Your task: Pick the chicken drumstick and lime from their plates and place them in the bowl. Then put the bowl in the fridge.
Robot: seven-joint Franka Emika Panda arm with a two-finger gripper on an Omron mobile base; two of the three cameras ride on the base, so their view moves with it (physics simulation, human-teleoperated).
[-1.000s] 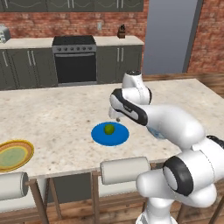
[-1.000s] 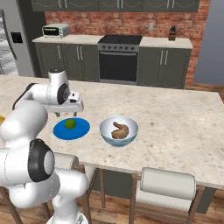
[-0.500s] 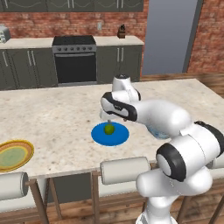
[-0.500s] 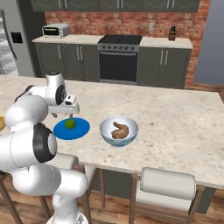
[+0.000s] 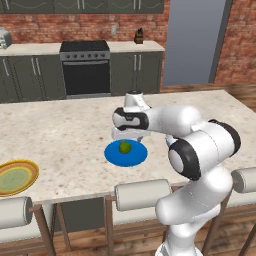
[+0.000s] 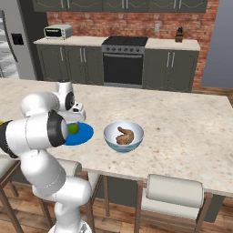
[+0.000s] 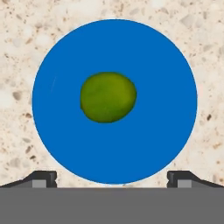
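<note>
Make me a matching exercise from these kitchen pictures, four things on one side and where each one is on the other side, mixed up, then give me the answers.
Things:
1. lime
2. chicken drumstick
3. gripper
4. yellow-rimmed plate

Places or states:
A. in the bowl
B. bare, at the counter's near left edge
C. on the blue plate
D. open, above the lime

Pairs: 1-C, 2-A, 3-D, 4-B

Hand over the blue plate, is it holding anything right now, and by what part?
Nothing is held. The hand hovers open above the lime, which lies on the blue plate.
</note>
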